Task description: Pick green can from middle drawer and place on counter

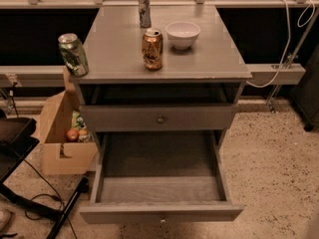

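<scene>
The green can (73, 54) stands slightly tilted at the front left corner of the counter (209, 54), right at its edge. The middle drawer (159, 176), the cabinet's bottom one, is pulled open and holds nothing that I can see. The gripper and the arm are out of view.
An orange-gold can (152, 49), a white bowl (182, 34) and a slim silver-grey can (144, 9) stand on the counter. The drawer above (159, 117) is shut. A cardboard box (65, 133) with items stands left of the cabinet. Cables lie on the floor at the left.
</scene>
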